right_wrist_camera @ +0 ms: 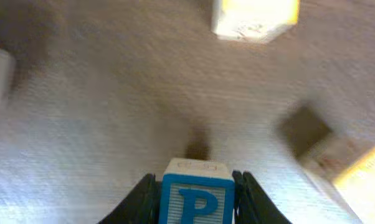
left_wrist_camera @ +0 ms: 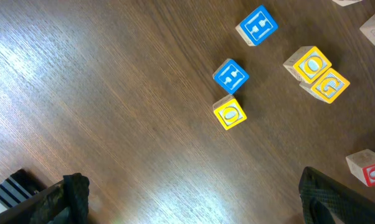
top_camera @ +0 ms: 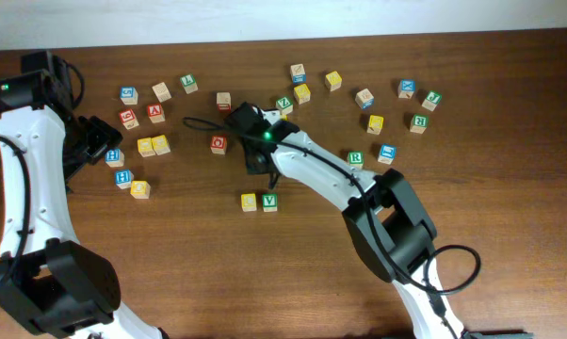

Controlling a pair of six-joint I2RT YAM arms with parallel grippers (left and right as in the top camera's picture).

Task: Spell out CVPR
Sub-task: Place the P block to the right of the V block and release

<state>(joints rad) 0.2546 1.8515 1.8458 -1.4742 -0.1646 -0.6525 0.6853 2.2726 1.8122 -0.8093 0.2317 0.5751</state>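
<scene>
A yellow-faced cube and a green V cube sit side by side at the table's middle front. A green R cube lies to their right. My right gripper hovers above and behind that pair, shut on the blue P cube, which is held off the wood; the overhead view hides the P under the gripper. My left gripper is open and empty over bare wood at the far left.
Loose cubes lie scattered across the back. Two blue cubes and yellow ones lie ahead of the left gripper, with a red-lettered cube to its right. A blurred yellow cube lies ahead of the right gripper.
</scene>
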